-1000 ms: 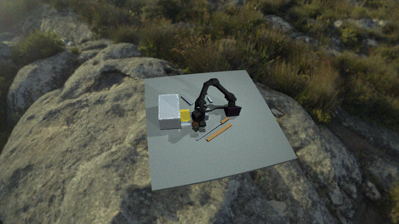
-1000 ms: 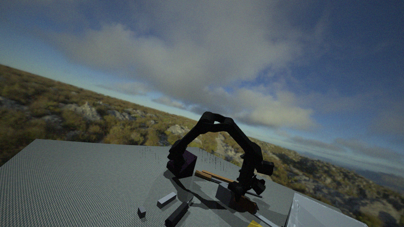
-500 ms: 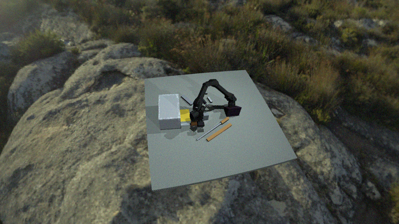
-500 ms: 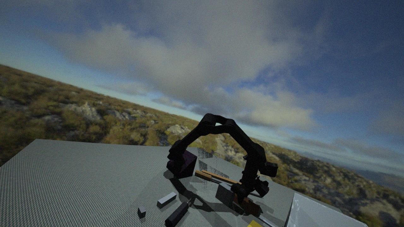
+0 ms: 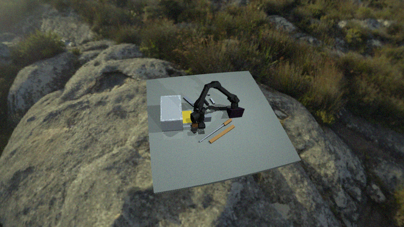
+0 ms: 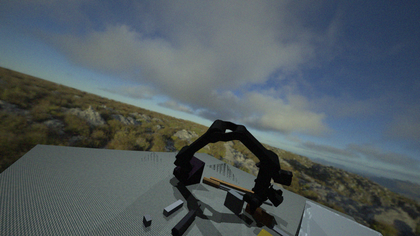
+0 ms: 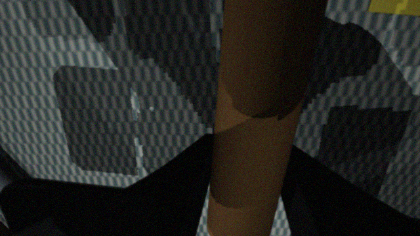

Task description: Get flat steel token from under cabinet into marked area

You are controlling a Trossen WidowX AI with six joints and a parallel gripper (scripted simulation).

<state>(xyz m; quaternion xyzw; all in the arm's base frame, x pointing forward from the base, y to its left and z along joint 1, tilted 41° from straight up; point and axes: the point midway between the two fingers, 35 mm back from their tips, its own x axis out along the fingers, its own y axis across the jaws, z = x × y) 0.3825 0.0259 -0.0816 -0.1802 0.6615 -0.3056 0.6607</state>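
Grey table point(image 5: 224, 165) point(image 6: 88, 182) bearing the pale cabinet point(image 5: 171, 108) point(image 6: 331, 221) and yellow patch point(image 5: 187, 116) point(image 6: 264, 232) point(image 7: 394, 7).
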